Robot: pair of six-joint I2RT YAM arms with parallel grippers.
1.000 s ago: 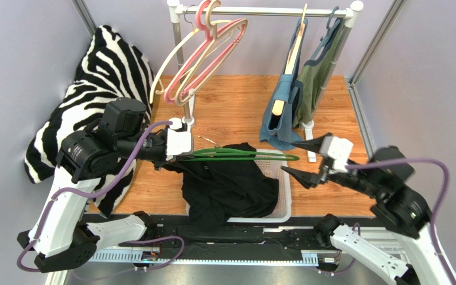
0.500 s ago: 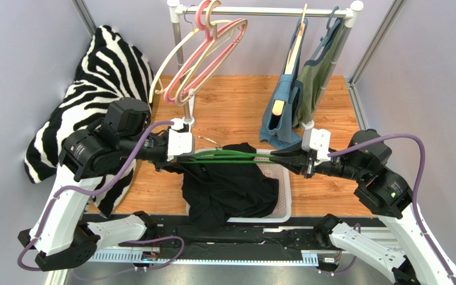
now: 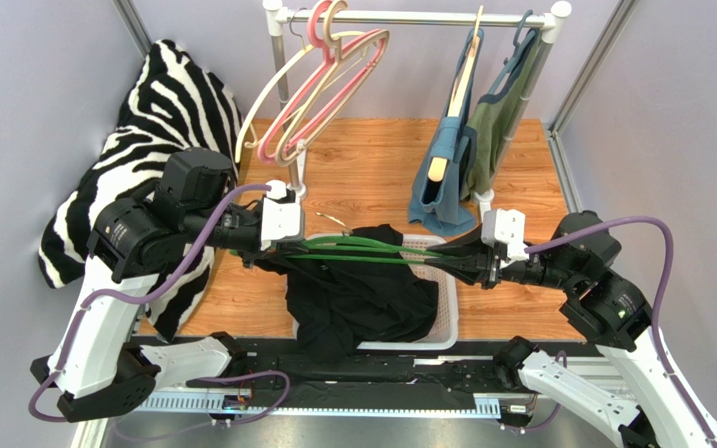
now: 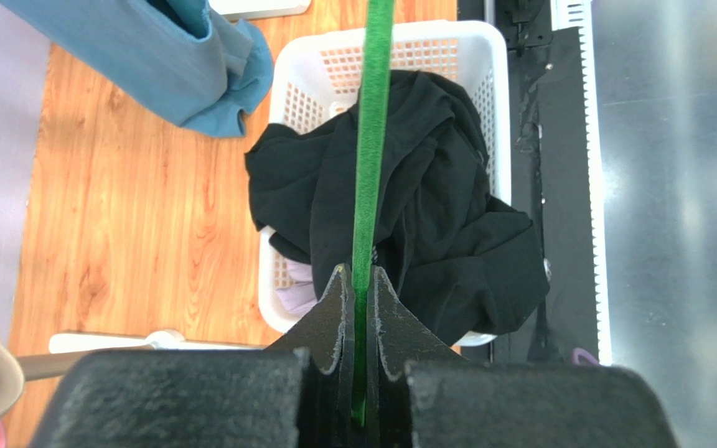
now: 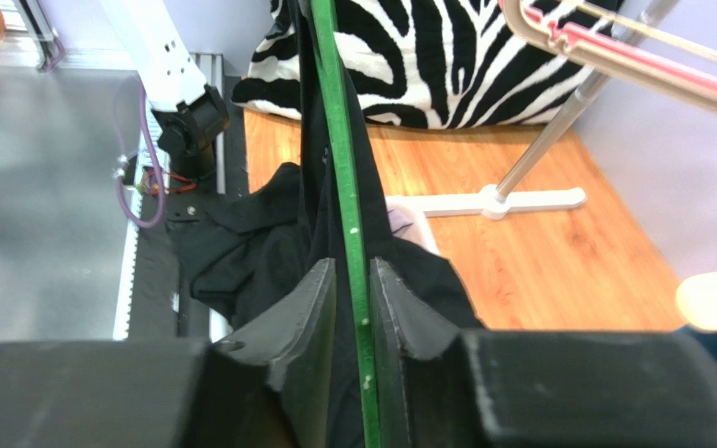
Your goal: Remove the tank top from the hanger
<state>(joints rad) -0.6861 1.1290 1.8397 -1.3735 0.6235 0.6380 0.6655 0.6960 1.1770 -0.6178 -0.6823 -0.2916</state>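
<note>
A black tank top (image 3: 362,294) hangs from a green hanger (image 3: 362,247) held level above a white basket (image 3: 448,308), its lower part piled in the basket. My left gripper (image 3: 283,245) is shut on the hanger's left end; in the left wrist view the green bar (image 4: 372,140) runs out from between the closed jaws of this gripper (image 4: 358,280). At the hanger's right end my right gripper (image 3: 456,261) is slightly open. The right wrist view shows the right gripper (image 5: 353,271) with the green hanger (image 5: 339,149) bar between its fingers and the black fabric behind it.
A clothes rack (image 3: 409,17) stands at the back with empty pink and cream hangers (image 3: 325,84), a blue garment (image 3: 442,177) and a green garment (image 3: 493,121). A zebra-print cushion (image 3: 166,121) leans at the left wall. The rack's white foot (image 5: 531,198) lies on the wooden floor.
My right gripper moved slightly left at the hanger's right end and nearly closed on it. The left gripper kept its hold without moving.
</note>
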